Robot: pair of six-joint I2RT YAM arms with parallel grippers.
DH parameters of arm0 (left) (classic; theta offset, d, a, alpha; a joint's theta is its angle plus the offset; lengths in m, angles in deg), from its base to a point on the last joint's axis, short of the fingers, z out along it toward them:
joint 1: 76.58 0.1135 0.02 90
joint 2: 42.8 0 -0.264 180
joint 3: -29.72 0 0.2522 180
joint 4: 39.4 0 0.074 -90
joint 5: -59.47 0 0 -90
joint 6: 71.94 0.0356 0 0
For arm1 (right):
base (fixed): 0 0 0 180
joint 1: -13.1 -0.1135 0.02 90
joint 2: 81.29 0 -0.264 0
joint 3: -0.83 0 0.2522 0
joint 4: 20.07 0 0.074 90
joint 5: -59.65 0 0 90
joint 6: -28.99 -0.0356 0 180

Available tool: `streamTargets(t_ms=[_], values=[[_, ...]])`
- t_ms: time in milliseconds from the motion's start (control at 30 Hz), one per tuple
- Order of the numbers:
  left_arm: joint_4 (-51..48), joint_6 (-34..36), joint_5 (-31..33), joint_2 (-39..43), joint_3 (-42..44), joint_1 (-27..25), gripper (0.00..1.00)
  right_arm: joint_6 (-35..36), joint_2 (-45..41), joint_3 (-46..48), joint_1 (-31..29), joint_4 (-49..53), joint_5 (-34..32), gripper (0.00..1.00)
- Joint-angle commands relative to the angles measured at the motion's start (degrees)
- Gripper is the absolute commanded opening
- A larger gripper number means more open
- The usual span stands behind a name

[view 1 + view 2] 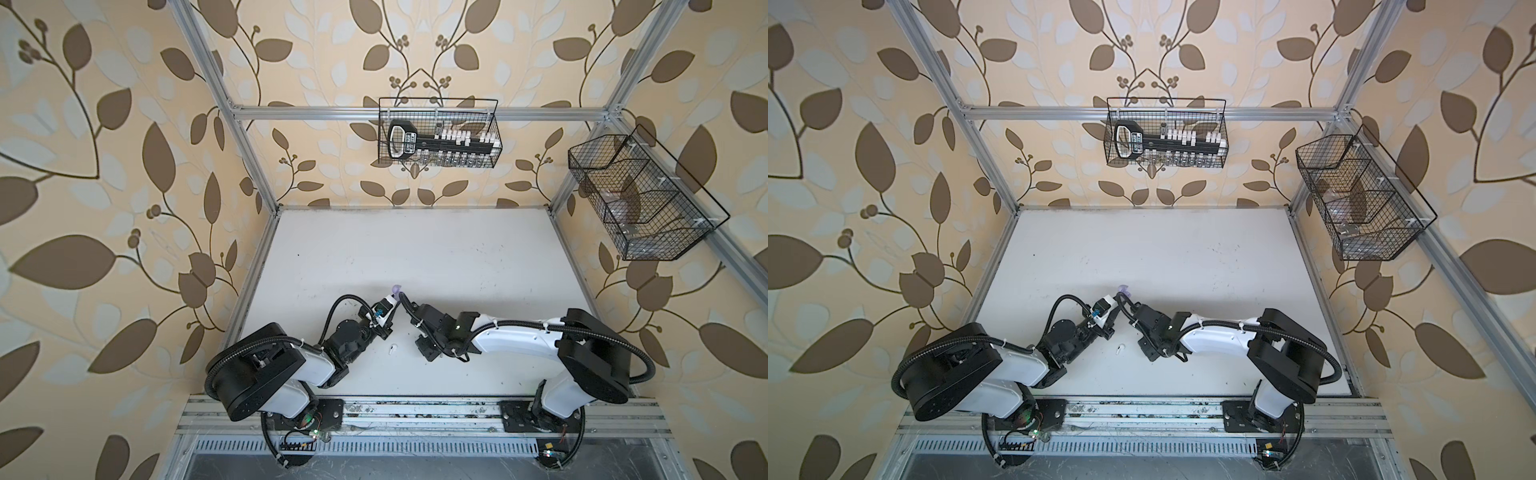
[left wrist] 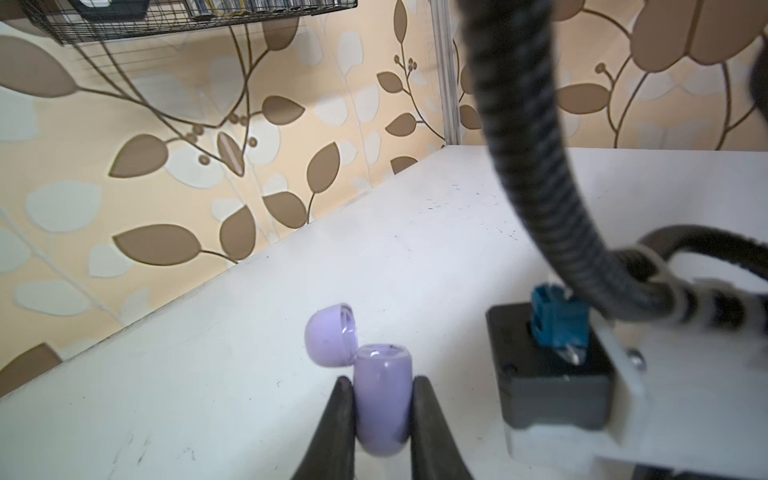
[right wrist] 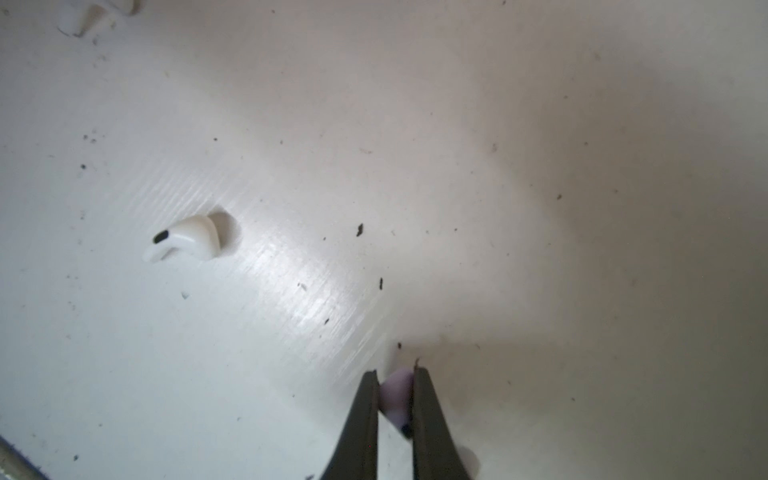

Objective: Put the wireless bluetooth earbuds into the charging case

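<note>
Now a lavender earbud (image 3: 395, 399) sits pinched between the jaws of the right claw (image 3: 395, 374). A white earbud (image 3: 187, 239) lies loose on the worktop (image 3: 540, 166), apart from that claw. The left claw (image 2: 382, 380) clamps the lavender charging case (image 2: 382, 403), its lid (image 2: 330, 334) swung open.

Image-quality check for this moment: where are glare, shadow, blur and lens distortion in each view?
Left wrist view: lavender case sharp, black cable near the lens blurred. Right wrist view: streaky glare on the table, shadow over part of it, white earbud clear, lavender earbud in the right pincer soft. Both top views: even light, wide-angle perspective splaying the frame posts.
</note>
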Motion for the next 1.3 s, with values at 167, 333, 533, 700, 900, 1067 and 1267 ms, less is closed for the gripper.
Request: streamTargets(t_ms=[167, 333, 533, 700, 900, 1067, 1267], values=[[3.6, -1.2, -9.4, -0.2, -2.0, 0.1, 0.00, -7.8, -10.5, 4.0, 4.7, -5.1, 2.9, 0.11], [3.7, -1.6, -14.3, -0.2, -2.5, 0.1, 0.00, -13.2, -16.0, 5.8, 7.7, -6.8, 1.8, 0.10], [3.7, -2.4, -18.1, -2.9, -3.5, 0.0, 0.00, -19.5, -20.8, 7.5, 10.7, -9.6, 0.3, 0.10], [3.7, -2.7, -18.8, -3.0, -3.6, 0.1, 0.00, -22.7, -22.6, 7.1, 10.7, -11.7, -0.3, 0.10], [3.7, -2.9, -19.4, -3.6, -4.0, 0.0, 0.00, -27.7, -23.0, 7.5, 10.1, -16.9, 0.7, 0.12], [3.7, -3.1, -19.5, -3.8, -4.2, 0.0, 0.00, -31.4, -23.0, 8.4, 9.4, -21.3, 0.9, 0.13], [3.8, -3.0, -19.1, -3.6, -4.1, 0.1, 0.00, -34.8, -21.4, 9.1, 8.5, -25.6, 2.1, 0.13]])
